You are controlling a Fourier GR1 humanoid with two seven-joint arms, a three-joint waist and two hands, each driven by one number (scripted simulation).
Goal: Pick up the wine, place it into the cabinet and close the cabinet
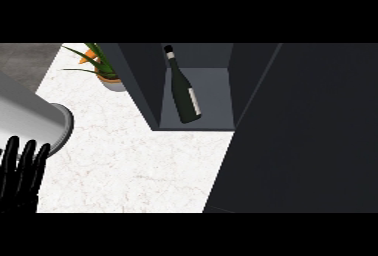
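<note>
The biggest thing I see is the dark cabinet door (310,130). It fills the whole right side of the frame and stands wide open. It hides the counter on that side.

Next is the white stone counter (140,165), which fills the middle and the lower left of the frame.

The cabinet (140,75) sits at the top middle. It is dark grey, and its open front faces me.

At the left edge there is a grey round shape (29,120), just above my hand. I cannot tell what it is.

The wine bottle (184,95) is inside the cabinet, on its floor. It is dark green with a white label. Its neck points to the top of the frame.

A small plant (103,62) in a pot stands at the upper left, just beside the cabinet's left wall.

My left hand (21,170) is at the lower left edge. Its black fingers point up, straight and side by side, and it holds nothing. It is well apart from the bottle, with white counter in between.

I count one cabinet, one door, one bottle, one plant and one hand.
</note>
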